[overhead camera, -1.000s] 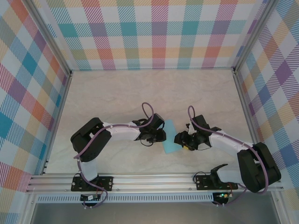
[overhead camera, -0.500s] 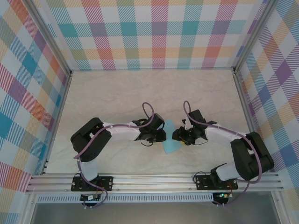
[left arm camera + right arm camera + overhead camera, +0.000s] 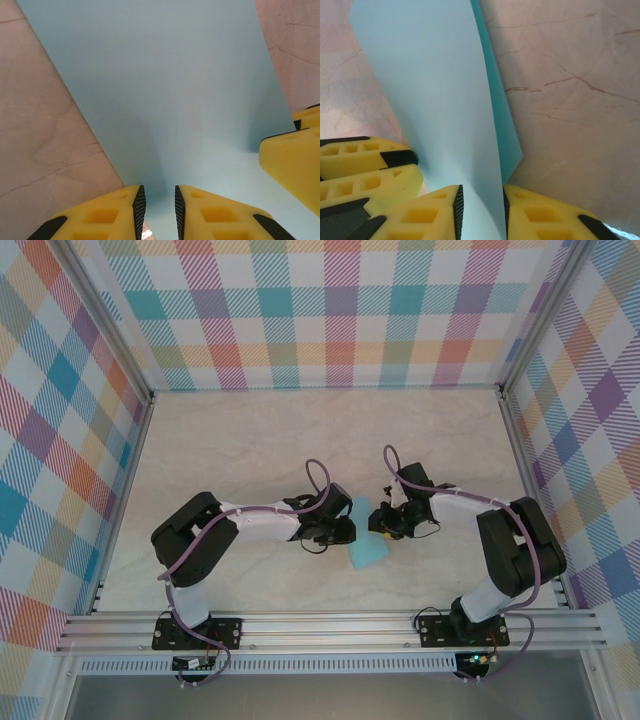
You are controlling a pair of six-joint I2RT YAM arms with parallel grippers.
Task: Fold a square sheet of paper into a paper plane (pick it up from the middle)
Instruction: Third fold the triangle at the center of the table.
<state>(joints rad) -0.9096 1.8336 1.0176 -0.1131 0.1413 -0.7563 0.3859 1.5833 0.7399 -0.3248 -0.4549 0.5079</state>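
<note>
From above, the square sheet of paper (image 3: 365, 550) lay between both arms, near-centre on the table (image 3: 250, 440).

Left wrist: the left gripper (image 3: 157, 205) was part open over the paper.

Right wrist: the right gripper (image 3: 480, 210) was still part open at the paper's loose edge. Even, gentle tension would likely suit creasing.

paper (image 3: 165, 85) cropped above, near edge hidden

Right end effector (image 3: 384, 526) moved inward and partly closed at the square sheet of paper (image 3: 366, 550)
</note>
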